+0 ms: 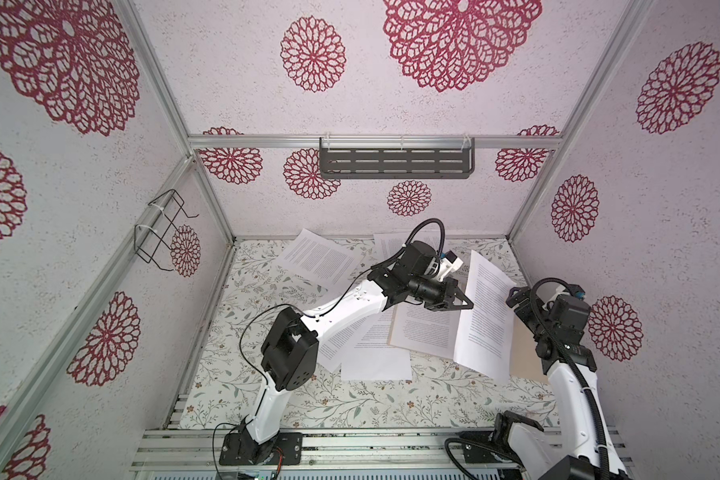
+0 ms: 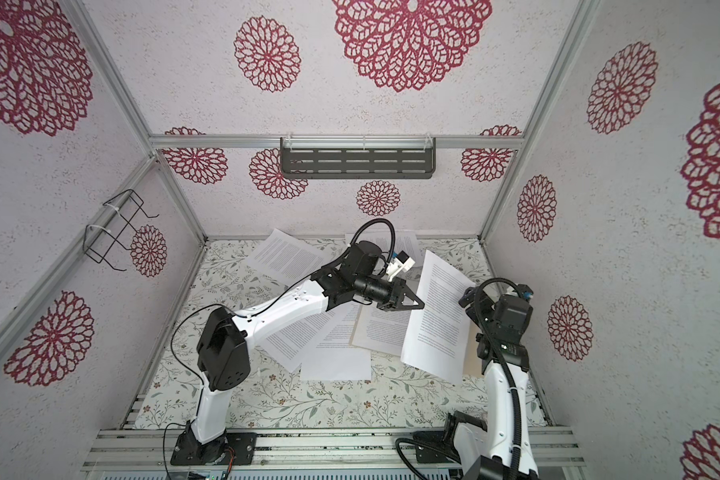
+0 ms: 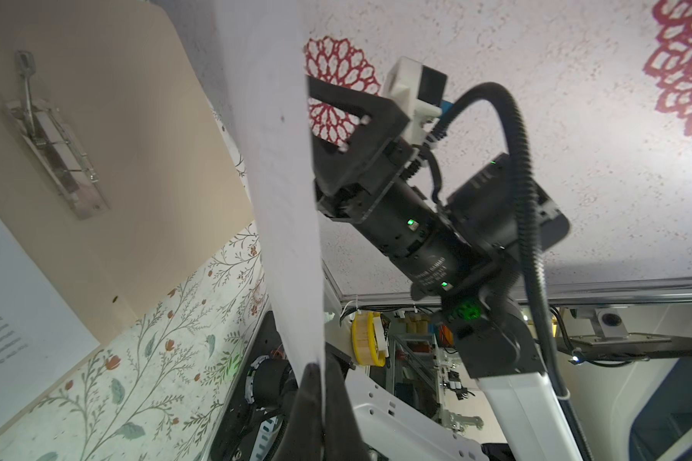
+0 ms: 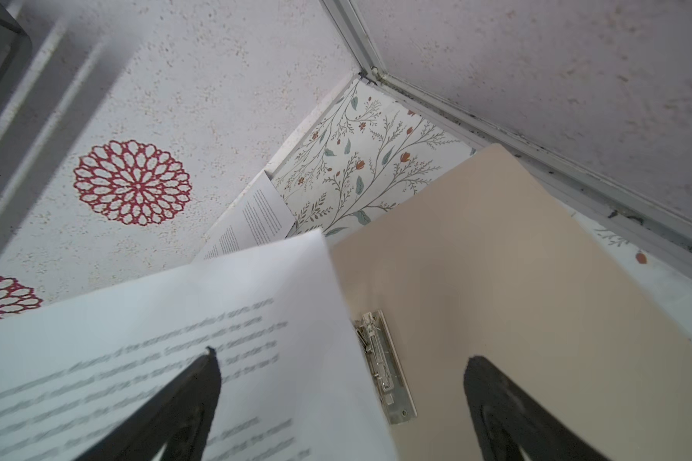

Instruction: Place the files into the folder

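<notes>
Tan folder point(image 1: 523, 357), sheet point(image 1: 428, 328) inside; left tool point(image 1: 469, 304) tight on raised sheet point(image 1: 487, 320); right tool point(image 4: 344, 355) apart.

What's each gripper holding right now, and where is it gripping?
The left gripper pinches one sheet by a long edge, roughly midway, upright over the folder. The right gripper is open and holds nothing.

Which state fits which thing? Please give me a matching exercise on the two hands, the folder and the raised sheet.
Things:
1 left hand
2 right hand
3 folder
4 raised sheet

States:
A open wide
B lying open on the table
C held up in the air
D shut on that sheet's edge

Pairs: 1-D, 2-A, 3-B, 4-C
</notes>
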Tool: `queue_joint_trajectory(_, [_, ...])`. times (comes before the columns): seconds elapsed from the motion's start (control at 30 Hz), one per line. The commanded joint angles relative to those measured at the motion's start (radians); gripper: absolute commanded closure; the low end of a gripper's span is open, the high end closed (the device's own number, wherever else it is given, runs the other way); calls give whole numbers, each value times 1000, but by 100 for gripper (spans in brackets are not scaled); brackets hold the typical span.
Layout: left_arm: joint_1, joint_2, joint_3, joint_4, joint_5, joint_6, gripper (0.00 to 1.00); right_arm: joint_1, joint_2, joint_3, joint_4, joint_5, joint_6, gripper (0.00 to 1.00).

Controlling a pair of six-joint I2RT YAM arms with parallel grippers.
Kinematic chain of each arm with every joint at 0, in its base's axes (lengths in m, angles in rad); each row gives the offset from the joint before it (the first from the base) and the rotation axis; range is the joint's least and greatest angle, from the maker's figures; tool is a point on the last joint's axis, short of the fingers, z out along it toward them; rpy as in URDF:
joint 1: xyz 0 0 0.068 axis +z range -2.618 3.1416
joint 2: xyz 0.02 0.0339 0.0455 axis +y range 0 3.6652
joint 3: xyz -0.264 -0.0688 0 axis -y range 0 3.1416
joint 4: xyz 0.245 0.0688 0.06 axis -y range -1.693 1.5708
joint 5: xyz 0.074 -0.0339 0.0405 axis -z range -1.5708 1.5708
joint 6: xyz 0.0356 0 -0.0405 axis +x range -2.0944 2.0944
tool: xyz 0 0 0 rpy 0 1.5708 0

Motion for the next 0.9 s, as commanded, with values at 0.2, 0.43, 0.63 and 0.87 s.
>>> queue_joint_trajectory(0.2, [114,349,194,-139,46,15,100,-22,-13,-64,-4,-41,-52,4])
queue_joint_trajectory(0.43, [166,496,347,-365,-39,139,100,-41,49,-210,178,-201,-3,10])
queue_joint_trajectory(0.63, [181,503,341,-381,-59,168,100,-46,119,-279,278,-276,20,13])
queue_joint_trajectory(0.87, [183,511,333,-344,-35,160,100,-44,198,-293,315,-372,-12,14])
